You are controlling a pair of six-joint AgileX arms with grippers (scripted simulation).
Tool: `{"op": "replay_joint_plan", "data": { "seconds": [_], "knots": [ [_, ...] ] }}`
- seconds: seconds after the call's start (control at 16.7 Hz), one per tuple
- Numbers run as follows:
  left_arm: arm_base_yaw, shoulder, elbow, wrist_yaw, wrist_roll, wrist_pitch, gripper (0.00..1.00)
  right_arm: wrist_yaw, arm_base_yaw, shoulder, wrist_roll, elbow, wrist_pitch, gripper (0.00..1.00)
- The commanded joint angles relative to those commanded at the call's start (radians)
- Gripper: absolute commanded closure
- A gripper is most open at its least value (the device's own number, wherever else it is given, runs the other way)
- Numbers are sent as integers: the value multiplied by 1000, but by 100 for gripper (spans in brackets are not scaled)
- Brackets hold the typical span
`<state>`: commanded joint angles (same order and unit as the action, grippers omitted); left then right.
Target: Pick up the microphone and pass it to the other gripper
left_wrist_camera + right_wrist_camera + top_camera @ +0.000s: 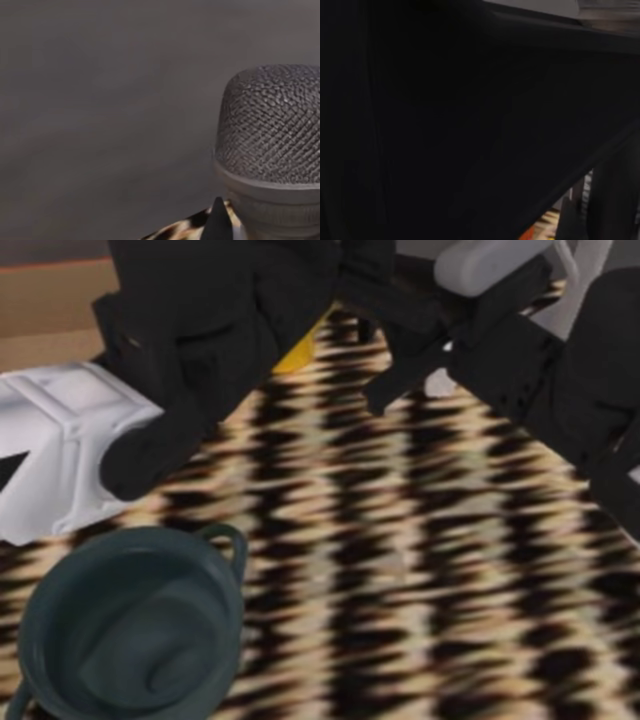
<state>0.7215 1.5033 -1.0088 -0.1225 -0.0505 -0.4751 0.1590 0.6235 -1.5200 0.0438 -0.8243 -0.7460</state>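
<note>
The microphone [272,135] fills the right side of the left wrist view: a round grey mesh head on a grey collar, upright in the air against a grey wall. Its black handle is out of frame. My left gripper [335,300] is raised high at the top middle of the top view, right beside the microphone. My right gripper [395,375] reaches in from the right and meets the left arm there. The arms hide the microphone in the top view. The right wrist view is dark.
A dark green basin [130,625] with two handles stands at the front left of the leopard-patterned table [420,570]. A yellow object [297,357] shows partly under the left arm at the back.
</note>
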Motion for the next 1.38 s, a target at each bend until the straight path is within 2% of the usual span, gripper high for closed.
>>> {"op": "replay_joint_plan", "data": {
  "seconds": [0.48,1.26,1.38],
  "knots": [
    [0,0,0,0,0,0,100,0,0,0,0,0,0,100],
    [0,0,0,0,0,0,100,0,0,0,0,0,0,2],
    [0,0,0,0,0,0,100,0,0,0,0,0,0,0]
  ]
}}
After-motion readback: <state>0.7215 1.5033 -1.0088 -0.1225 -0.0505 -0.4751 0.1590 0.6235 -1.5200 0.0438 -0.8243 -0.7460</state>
